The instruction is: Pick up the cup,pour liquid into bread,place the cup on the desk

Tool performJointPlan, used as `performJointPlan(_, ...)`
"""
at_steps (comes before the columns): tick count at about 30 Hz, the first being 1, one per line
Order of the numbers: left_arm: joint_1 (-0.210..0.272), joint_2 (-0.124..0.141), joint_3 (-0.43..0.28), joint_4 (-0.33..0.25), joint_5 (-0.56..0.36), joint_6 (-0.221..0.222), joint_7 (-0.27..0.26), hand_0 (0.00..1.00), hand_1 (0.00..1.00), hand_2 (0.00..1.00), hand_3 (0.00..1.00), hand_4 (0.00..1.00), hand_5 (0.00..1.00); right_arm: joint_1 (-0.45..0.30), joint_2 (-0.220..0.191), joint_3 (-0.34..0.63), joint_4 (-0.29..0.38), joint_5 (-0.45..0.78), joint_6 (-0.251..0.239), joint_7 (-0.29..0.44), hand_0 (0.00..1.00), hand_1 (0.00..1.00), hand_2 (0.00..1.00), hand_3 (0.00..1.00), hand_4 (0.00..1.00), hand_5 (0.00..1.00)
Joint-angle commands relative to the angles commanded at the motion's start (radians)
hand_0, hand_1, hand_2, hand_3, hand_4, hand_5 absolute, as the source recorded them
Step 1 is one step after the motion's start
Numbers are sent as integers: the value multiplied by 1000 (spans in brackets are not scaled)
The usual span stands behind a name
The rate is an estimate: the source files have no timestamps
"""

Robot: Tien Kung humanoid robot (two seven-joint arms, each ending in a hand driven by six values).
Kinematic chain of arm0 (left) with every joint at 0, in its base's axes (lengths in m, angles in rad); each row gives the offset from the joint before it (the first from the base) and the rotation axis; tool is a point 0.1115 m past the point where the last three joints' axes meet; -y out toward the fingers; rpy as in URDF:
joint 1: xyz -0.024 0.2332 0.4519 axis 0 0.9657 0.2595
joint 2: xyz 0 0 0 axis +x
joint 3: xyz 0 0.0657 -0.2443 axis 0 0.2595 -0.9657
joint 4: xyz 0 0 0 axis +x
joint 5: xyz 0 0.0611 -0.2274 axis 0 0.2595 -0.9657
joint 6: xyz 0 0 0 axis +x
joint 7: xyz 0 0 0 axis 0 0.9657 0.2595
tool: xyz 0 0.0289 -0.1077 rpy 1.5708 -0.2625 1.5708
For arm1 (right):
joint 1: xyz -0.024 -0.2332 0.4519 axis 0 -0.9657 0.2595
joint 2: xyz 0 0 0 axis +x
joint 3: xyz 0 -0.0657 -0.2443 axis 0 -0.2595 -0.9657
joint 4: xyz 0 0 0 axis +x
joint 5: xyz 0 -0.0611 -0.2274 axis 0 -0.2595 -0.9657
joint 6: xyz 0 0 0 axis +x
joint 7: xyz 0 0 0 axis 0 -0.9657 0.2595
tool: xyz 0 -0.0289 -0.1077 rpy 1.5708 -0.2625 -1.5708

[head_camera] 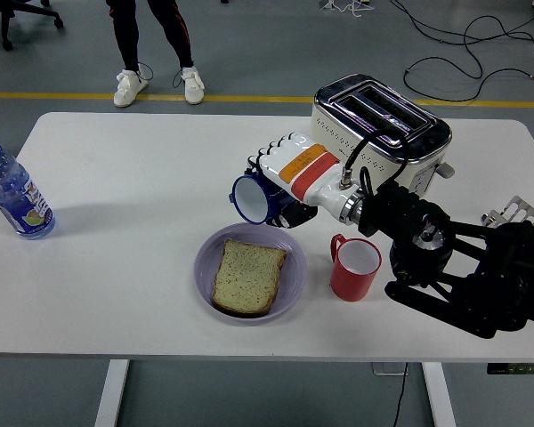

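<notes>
right hand (280, 178) gripping blue cup (252, 198), tipped sideways at centre frame | cup body mostly hidden | I can't see any liquid

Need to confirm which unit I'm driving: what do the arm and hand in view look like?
Only the right arm shows: black, bulky, jointed links with a round joint housing and a thin black cable looping at the wrist. The right hand is white-shelled, with an orange band and a red band across its back, and a silver wrist collar.

The black right arm reaches in from the right, its white hand (289, 173) curled closed, knuckles upward.
</notes>
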Motion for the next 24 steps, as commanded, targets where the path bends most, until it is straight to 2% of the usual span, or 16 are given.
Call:
performJointPlan(4, -4, 1, -3, 0, 3, 0, 1, 676, 718, 744, 669, 437, 934, -34, -20, 87, 38, 169, 153, -11, 356, 329, 520, 539, 587, 2)
performJointPlan(10, -6, 0, -13, 0, 11, -1, 1, 676, 718, 744, 668, 440, 938, -80, -47, 231, 74, 422, 402, -145, 345, 352, 529, 551, 601, 2)
performJointPlan(13, -7, 0, -11, 0, 12, -1, 1, 676, 718, 744, 668, 440, 938, -106, -58, 279, 93, 545, 508, -213, 345, 352, 529, 551, 601, 2)
performJointPlan(14, -7, 0, -9, 0, 10, -1, 1, 676, 718, 744, 668, 440, 938, -111, -60, 287, 97, 591, 529, -226, 345, 352, 529, 551, 601, 2)
performJointPlan(15, -7, 0, -10, 0, 11, -1, 1, 677, 718, 744, 668, 438, 937, -123, -64, 306, 109, 630, 547, -244, 399, 365, 531, 556, 611, 34)
performJointPlan(18, -6, -1, -13, 0, 13, -1, 1, 677, 718, 744, 668, 438, 937, -145, -71, 344, 133, 753, 557, -266, 399, 365, 531, 556, 611, 34)
performJointPlan(20, -4, -1, -15, 0, 15, -1, 0, 677, 718, 744, 668, 438, 937, -166, -80, 382, 162, 844, 541, -268, 399, 365, 531, 556, 611, 34)
performJointPlan(21, -4, -1, -19, 0, 19, -1, 1, 676, 718, 744, 667, 437, 938, -175, -85, 401, 176, 883, 529, -267, 446, 388, 533, 558, 614, 66)
performJointPlan(24, -3, -1, -31, 0, 31, -1, 3, 676, 718, 744, 667, 437, 938, -195, -94, 450, 210, 948, 492, -262, 446, 388, 533, 558, 614, 66)
